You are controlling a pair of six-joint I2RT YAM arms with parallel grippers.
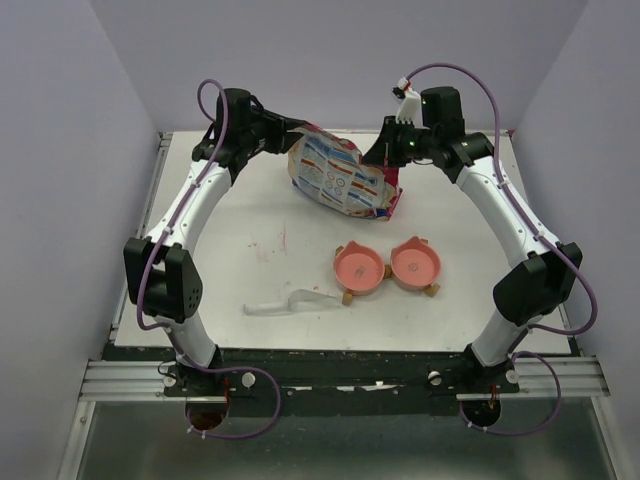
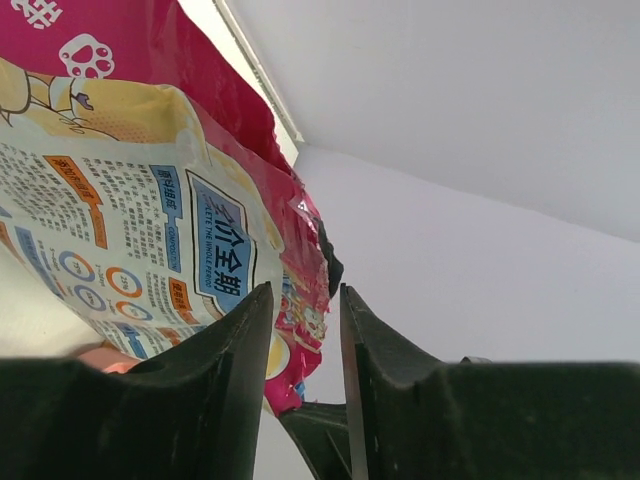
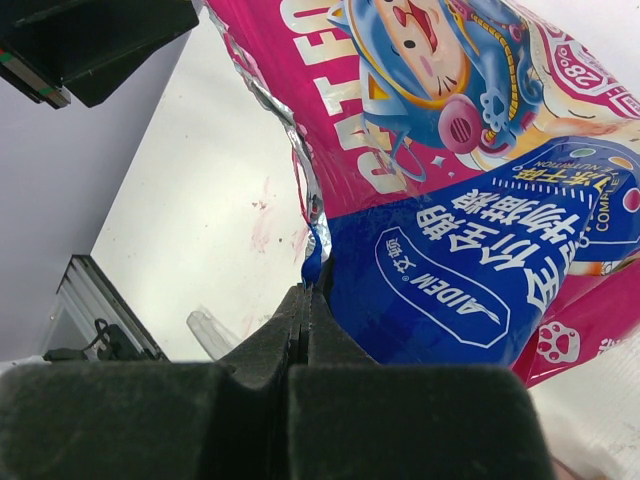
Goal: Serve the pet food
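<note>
Nearest the arm bases, a clear scoop [image 1: 290, 302] is lying on the worktop [image 1: 240, 220] at the lower centre of the top view, and nothing is gripping it. Just beyond it, at centre right, the twin pink bowls [image 1: 386, 266] are standing side by side and are showing no kibble.

The pet food is not showing in any view. It is judged to be sitting inside the bag [image 1: 335, 178], which is tilting over the far part of the worktop at the upper centre of the frame. Whether its lower edge is touching the worktop cannot be told.

Progress is judged as early. The bag is in hand and is showing a torn foil edge, but no food is reaching the bowls, so all the dispensing is outstanding.

Both arms are reaching forward and bending inward toward the bag.
- The right fingers [image 3: 270, 345] are clenching the bag's torn foil edge.
- The left fingers [image 2: 240, 370] are sitting at the bag's upper left corner with a narrow gap between them. The bag's pink edge is showing in that gap, but whether they are gripping it cannot be told.
</note>
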